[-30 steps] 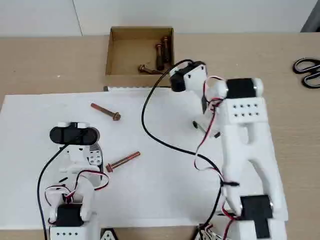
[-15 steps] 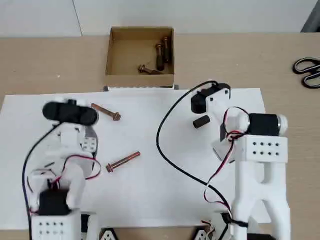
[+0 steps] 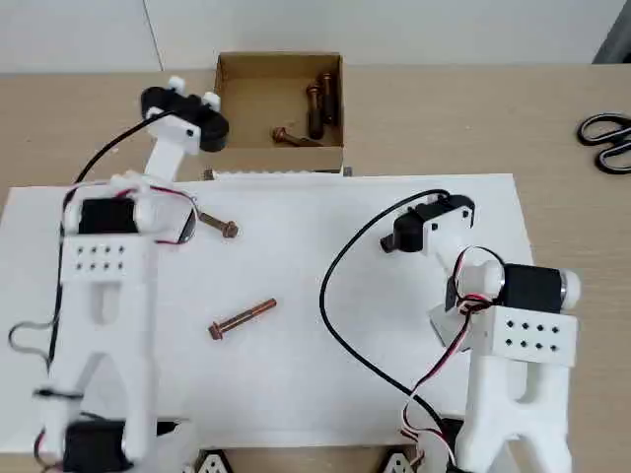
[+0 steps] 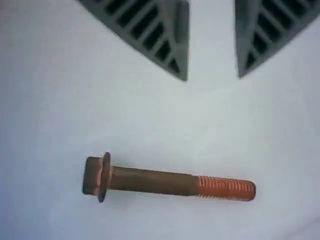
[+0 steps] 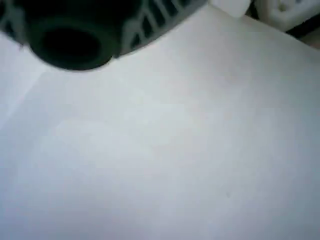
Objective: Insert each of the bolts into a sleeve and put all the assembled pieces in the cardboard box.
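Observation:
A copper bolt [image 4: 167,181] lies flat on the white paper, just beyond the open fingers of my left gripper [image 4: 211,77]. In the high view this bolt [image 3: 221,228] pokes out from under the left arm [image 3: 108,236]. A second bolt [image 3: 243,317] lies mid-paper. My right gripper [image 3: 402,239] sits low at the paper's right, shut on a black sleeve [image 5: 70,45] whose open end faces the wrist camera. The cardboard box [image 3: 246,99] at the back holds assembled pieces [image 3: 315,103].
Scissors [image 3: 606,138] lie on the wooden table at the far right. A black cable [image 3: 330,296] loops over the paper between the arms. A thin white strip [image 3: 276,173] lies along the box's front.
The left arm rose and swung from the near left out over the far bolt. The right arm drew back from the box and came down at the black sleeve on the paper.

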`<act>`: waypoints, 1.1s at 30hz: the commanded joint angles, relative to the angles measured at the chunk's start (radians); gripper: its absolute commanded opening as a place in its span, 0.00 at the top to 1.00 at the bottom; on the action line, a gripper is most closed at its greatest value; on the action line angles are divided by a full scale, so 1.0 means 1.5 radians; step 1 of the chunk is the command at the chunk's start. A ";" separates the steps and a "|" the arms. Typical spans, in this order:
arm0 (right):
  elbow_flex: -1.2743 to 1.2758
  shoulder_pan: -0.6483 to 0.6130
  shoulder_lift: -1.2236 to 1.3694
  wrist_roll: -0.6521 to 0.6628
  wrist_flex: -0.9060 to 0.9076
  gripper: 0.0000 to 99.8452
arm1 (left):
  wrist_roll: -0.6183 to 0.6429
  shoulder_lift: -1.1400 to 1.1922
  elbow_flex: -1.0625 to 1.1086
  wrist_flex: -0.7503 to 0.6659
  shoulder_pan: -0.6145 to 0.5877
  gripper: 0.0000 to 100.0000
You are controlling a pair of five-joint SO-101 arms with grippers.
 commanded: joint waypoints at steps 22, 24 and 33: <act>0.060 0.008 -0.014 -0.006 -0.003 1.00 | -0.666 0.385 -0.331 0.140 0.019 0.85; 0.060 0.008 -0.014 -0.007 -0.003 1.00 | -0.708 0.385 -0.331 0.138 0.019 0.85; 0.060 0.008 -0.014 -0.008 -0.006 1.00 | -0.783 0.391 -0.337 0.075 0.024 0.84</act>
